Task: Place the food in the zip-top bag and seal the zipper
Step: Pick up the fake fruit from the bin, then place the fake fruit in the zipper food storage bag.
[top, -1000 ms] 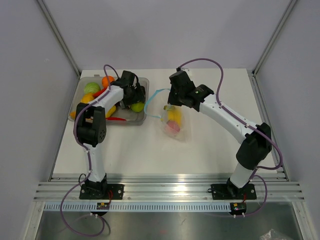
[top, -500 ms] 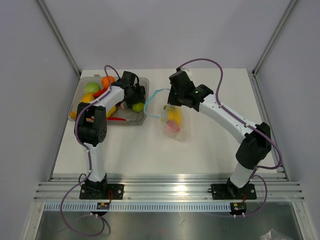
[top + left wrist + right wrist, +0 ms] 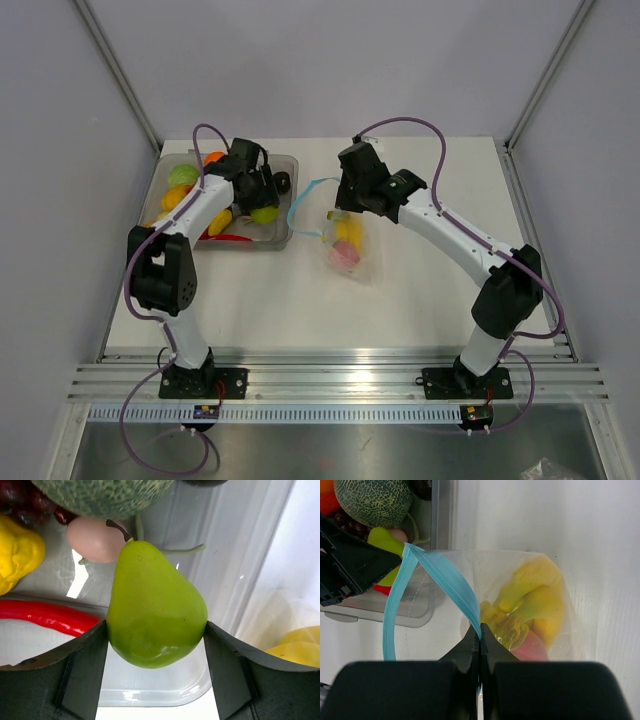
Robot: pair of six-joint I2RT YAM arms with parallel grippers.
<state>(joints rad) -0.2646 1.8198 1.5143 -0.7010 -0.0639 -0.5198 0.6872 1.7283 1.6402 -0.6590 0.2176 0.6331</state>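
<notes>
Left end effector (image 3: 156, 630): closed on a green pear (image 3: 156, 612), one finger against each flank of its wide lower half, stalk pointing away from the wrist. The pear sits over the right part of the clear tray (image 3: 275, 238), close to the tray's right wall; whether it touches the tray floor cannot be told. The tray stands at the far-left corner of the tabletop (image 3: 300, 310). Also in it are a netted melon (image 3: 100, 495), a pale pink egg-shaped piece (image 3: 92, 537), a red chilli (image 3: 45, 617) along the near wall, a yellow piece (image 3: 17, 550) and an orange piece (image 3: 215, 158) at the far wall. Right end effector (image 3: 480, 635): fingers pressed together on the zipper (image 3: 455, 585), pinching the blue-teal strip at the bag's mouth. From that pinch the strip arches up and left towards the tray, then runs down in a loop, so the mouth stands open facing the tray. The bag (image 3: 348, 245) lies just right of the tray, in the far half of the tabletop near its middle, with its body trailing towards the near edge. Inside it are a yellow banana bunch (image 3: 535, 600) and a pink piece (image 3: 532, 647) nearer the bag's closed end. The pear is outside the bag, with the tray wall between them.
</notes>
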